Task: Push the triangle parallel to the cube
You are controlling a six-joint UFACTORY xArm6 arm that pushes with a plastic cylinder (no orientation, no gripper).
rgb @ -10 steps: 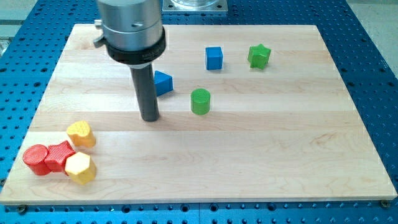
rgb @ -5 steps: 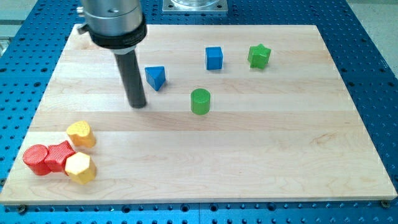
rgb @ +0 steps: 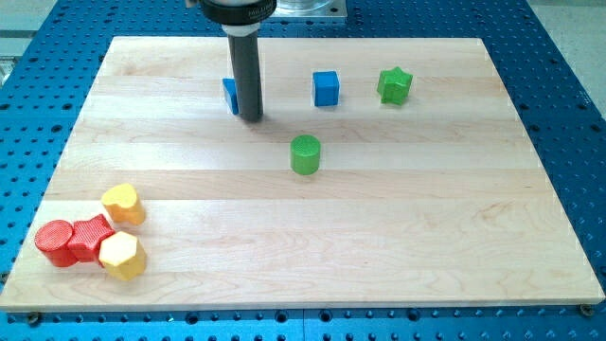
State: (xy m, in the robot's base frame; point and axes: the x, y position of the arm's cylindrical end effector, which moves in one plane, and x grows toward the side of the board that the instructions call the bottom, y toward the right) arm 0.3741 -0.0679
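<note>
So my tip (rgb: pixel 251 118) sits on the pale wooden desk (rgb: pixel 398 237), up in the view's top half and a bit left of centre. The dark rod stands right in front of the small blue plastic triangle block (rgb: pixel 229 95), covering most of it; only a sliver of blue pokes out on the rod's left side, so the rod looks pressed against it, though I can't see the actual contact. No jaws on this rig, just the rod, so there's nothing to call apart or together.

The blue plastic cube (rgb: pixel 326 88) is off to the view's right of the triangle, at roughly the same height in the view, with bare wood between them. Further right again, near the cube but not touching it, is the green plastic star block (rgb: pixel 395 85). The green plastic cylinder (rgb: pixel 305 153) stands lower down, below and between the tip and the cube, apart from both.

Down in the view's bottom left corner there's a little huddle: a red cylinder (rgb: pixel 54 242), a red block of unclear shape (rgb: pixel 90 237) touching it, a yellow heart-ish block (rgb: pixel 123 204) above them, and a yellow hexagon-like block (rgb: pixel 122 255) at the bottom of the bunch. All of them are well apart from the tip.
</note>
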